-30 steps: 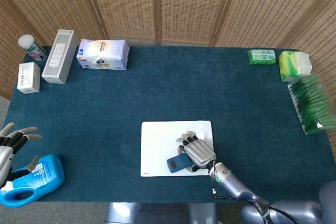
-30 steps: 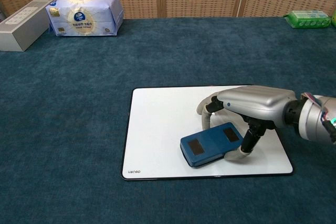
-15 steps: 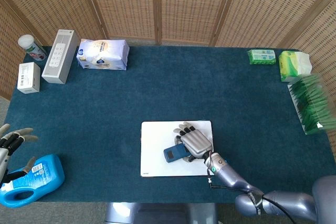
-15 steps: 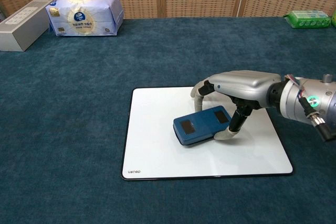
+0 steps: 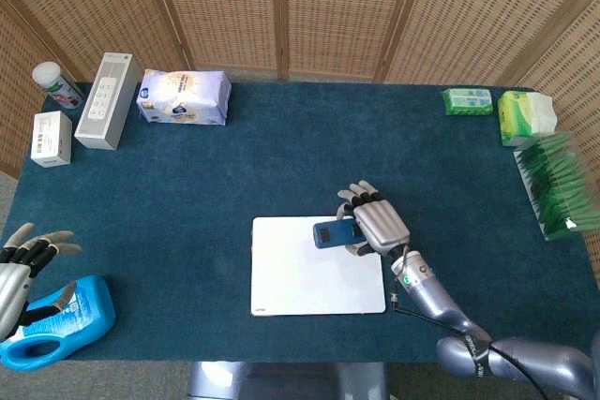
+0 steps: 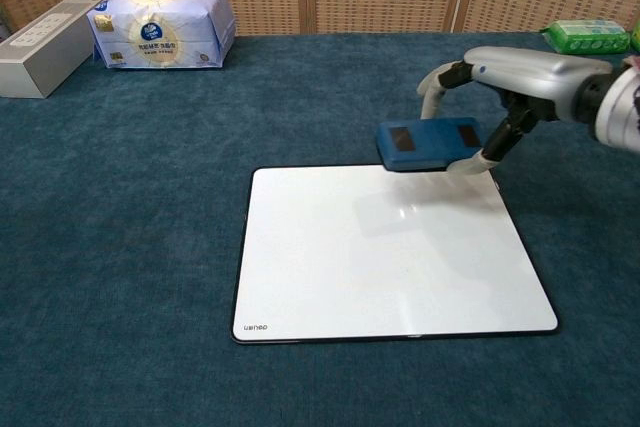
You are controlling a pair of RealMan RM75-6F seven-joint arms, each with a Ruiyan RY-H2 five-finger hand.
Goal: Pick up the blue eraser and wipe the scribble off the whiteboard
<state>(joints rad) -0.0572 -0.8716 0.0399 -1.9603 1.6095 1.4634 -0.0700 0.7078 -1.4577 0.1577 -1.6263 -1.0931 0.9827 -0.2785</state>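
The table carries the whiteboard at its near middle, and everything else is placed from that board. The board's face now reads plain white in both views: I see no scribble on it, only the small logo at its near left corner. Judged from that, the wiping looks done or all but done.

What has changed is the right arm. A second ago the right hand pressed the eraser flat on the board's near right part; half a second ago it was on the board's middle; now it has swept away from the robot and lifted. The eraser hangs above the board's far right edge, apart from the surface, with a faint shadow on the board beneath it. The hand pinches it from above, fingers curled over the far side and thumb at the near right end.

That lift suggests the stroke is over. The likely step in hand is carrying the eraser off the board to set it down, though another pass remains possible.

The left hand sits well to the left of the board at the table's near edge, fingers spread, holding nothing, just beside the blue bottle. It has barely shifted.
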